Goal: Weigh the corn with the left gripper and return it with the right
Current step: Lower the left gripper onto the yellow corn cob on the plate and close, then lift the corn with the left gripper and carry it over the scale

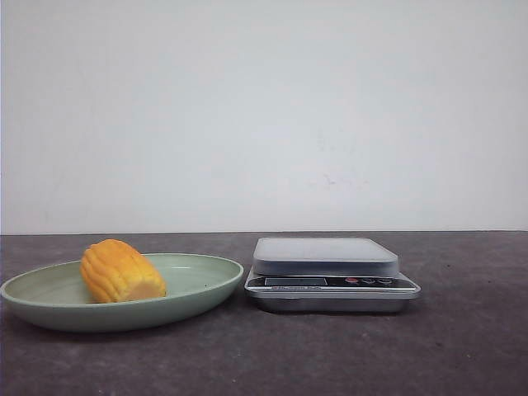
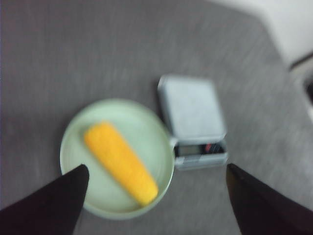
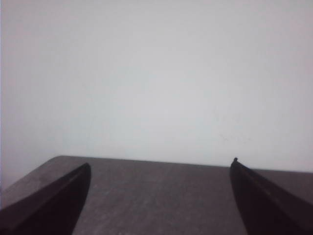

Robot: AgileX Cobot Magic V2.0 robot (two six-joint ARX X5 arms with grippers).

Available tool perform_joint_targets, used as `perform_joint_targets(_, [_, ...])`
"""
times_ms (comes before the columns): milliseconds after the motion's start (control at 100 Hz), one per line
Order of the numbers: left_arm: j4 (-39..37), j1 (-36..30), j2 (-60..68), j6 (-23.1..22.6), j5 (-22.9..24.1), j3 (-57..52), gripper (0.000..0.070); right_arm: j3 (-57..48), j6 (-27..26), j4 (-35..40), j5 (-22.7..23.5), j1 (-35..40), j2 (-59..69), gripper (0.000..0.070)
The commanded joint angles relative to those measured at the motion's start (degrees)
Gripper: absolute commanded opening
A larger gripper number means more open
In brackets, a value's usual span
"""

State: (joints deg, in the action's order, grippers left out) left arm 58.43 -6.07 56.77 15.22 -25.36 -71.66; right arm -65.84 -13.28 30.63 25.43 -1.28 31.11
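The yellow-orange corn (image 1: 120, 271) lies on its side in a pale green plate (image 1: 202, 294) at the left of the table. A silver kitchen scale (image 1: 326, 256) stands just right of the plate, its pan bare. In the left wrist view the corn (image 2: 120, 162) lies in the plate (image 2: 78, 129) with the scale (image 2: 192, 108) beside it. My left gripper (image 2: 157, 169) is open and empty, well above them. My right gripper (image 3: 159, 166) is open and empty, facing bare table and the wall. Neither gripper shows in the front view.
The dark grey table (image 1: 462, 346) ends at a white wall (image 1: 264, 115) behind the plate and scale. In the left wrist view the table's edge and a pale area (image 2: 293, 29) show past the scale.
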Motion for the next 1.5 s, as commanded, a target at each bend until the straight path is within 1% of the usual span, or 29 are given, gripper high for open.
perform_joint_targets(0, [0.3,-1.3,5.4,1.2,1.2,-1.0,0.0550,-0.5,0.5,0.0,-0.3,0.1,0.9,0.0575])
perform_joint_targets(90, [-0.2,-3.4,12.1,1.4,2.7,-1.0,0.0550,-0.5,0.4,0.8,-1.8,0.3,1.5,0.0575])
perform_joint_targets(250, [-3.4,-6.8,23.0,1.6,3.1,-1.0,0.0550,-0.5,0.3,2.7,-5.0,0.6,2.4,0.0575])
perform_joint_targets(520, [-7.7,-11.6,37.3,2.2,3.1,-1.0,0.0550,-0.5,-0.1,6.0,-5.1,0.6,2.9,0.0575])
perform_joint_targets(680, [-9.9,-13.7,44.0,2.4,3.5,-1.0,0.0550,-0.5,-3.2,6.9,-4.9,0.6,2.8,0.0575])
perform_joint_targets(840, [-10.3,-14.9,48.8,2.4,3.5,-1.0,0.0544,-0.5,-5.7,7.5,-4.4,0.6,2.8,0.0575])
perform_joint_targets(860, [-10.3,-15.0,49.2,2.3,3.5,-1.0,0.0531,-0.5,-6.0,7.6,-4.4,0.6,2.8,0.0575])
perform_joint_targets(890, [-10.4,-15.0,49.7,2.2,3.5,-1.0,0.0470,-0.5,-6.3,8.0,-4.4,0.6,2.8,0.0575])
perform_joint_targets(910, [-10.4,-15.0,50.0,2.1,3.4,-1.0,0.0372,-0.5,-6.3,8.1,-4.4,0.6,2.8,0.0575])
perform_joint_targets(920, [-10.4,-15.0,50.0,2.1,3.3,-1.0,0.0350,-0.5,-6.3,8.2,-4.4,0.6,2.8,0.0575])
perform_joint_targets(930, [-10.4,-15.0,50.1,2.1,3.2,-1.0,0.0299,-0.5,-6.3,8.4,-4.4,0.6,2.8,0.0575])
perform_joint_targets(980, [-10.4,-15.0,50.2,1.5,3.1,-1.0,0.0003,-0.5,-6.3,9.1,-4.4,0.6,2.8,0.0575])
perform_joint_targets(990, [-10.4,-15.0,50.2,1.2,3.1,-1.0,0.0000,-0.5,-6.3,9.3,-4.4,0.6,2.8,0.0575])
perform_joint_targets(1020, [-10.4,-15.0,50.0,0.9,2.9,-1.0,0.0023,-0.5,-6.3,9.7,-4.4,0.6,2.8,0.0575])
perform_joint_targets(1050, [-10.4,-15.0,49.7,0.4,2.7,-1.0,0.0007,-0.5,-6.3,10.1,-4.5,0.6,2.8,0.0575])
perform_joint_targets(1150, [-10.4,-15.0,48.2,0.2,2.1,-1.5,0.0010,-0.5,-6.3,10.6,-4.5,0.6,2.8,0.0575])
perform_joint_targets(1230, [-10.4,-15.0,46.5,-0.2,0.3,-3.2,0.0010,-0.5,-6.3,10.6,-4.5,0.6,2.8,0.0575])
perform_joint_targets(1370, [-11.3,-15.2,42.7,0.0,-2.8,-8.5,0.0010,-0.5,-6.2,10.6,-4.5,0.6,2.8,0.0575])
perform_joint_targets(1490, [-14.5,-16.2,40.4,0.1,-5.4,-14.9,0.0010,-0.5,-6.2,10.6,-4.5,0.6,2.8,0.0575])
